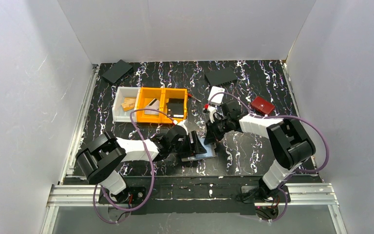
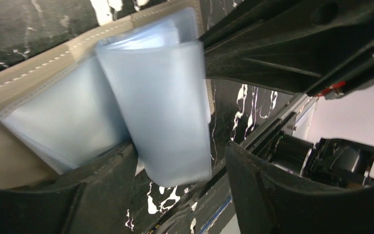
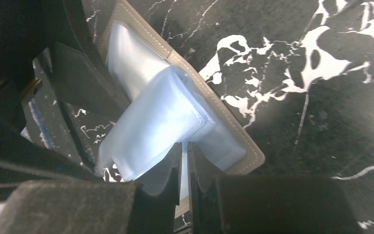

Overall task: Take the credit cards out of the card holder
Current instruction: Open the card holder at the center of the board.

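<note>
The grey-taupe card holder (image 1: 198, 155) lies open on the marbled mat near the front middle; its stitched edge also shows in the left wrist view (image 2: 34, 68) and the right wrist view (image 3: 253, 157). A bundle of pale blue leaves (image 2: 160, 107) curls up from it, also seen in the right wrist view (image 3: 151, 126). I cannot tell cards from sleeves. My left gripper (image 2: 177, 148) is open, its fingers astride the bundle. My right gripper (image 3: 185, 146) is shut to a narrow slit at the bundle's root, nothing held in the slit. Both also show from above, left (image 1: 195, 144) and right (image 1: 213, 134).
Two orange bins (image 1: 163, 105) and a white bin (image 1: 125, 111) stand behind the left gripper. A small white case (image 1: 216, 93) and a red wallet (image 1: 262, 105) lie back right. Two flat black pieces (image 1: 117, 71) (image 1: 221, 76) lie at the rear. The table's front edge is close.
</note>
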`<action>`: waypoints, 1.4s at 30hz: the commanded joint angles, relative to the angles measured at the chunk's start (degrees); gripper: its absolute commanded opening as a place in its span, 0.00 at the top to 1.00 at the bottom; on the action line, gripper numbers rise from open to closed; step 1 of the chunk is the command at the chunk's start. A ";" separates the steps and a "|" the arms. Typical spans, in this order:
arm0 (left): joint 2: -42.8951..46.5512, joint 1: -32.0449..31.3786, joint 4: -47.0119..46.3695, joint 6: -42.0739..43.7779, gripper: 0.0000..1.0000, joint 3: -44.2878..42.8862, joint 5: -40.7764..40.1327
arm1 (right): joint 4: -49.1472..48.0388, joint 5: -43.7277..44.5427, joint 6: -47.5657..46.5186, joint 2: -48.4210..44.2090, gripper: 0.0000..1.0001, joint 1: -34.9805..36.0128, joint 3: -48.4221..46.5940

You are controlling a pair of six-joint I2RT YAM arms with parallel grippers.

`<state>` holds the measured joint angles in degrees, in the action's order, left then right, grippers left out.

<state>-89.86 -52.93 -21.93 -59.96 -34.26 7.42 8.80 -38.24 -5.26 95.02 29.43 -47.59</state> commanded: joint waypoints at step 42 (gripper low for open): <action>-3.37 4.08 9.36 0.20 0.58 5.27 2.20 | 1.83 -0.38 -0.15 0.80 0.73 -1.44 -1.27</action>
<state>-91.64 -49.50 -24.01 -61.87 -32.51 13.17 9.54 -37.47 -4.56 94.21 27.07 -46.72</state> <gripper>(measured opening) 0.387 0.264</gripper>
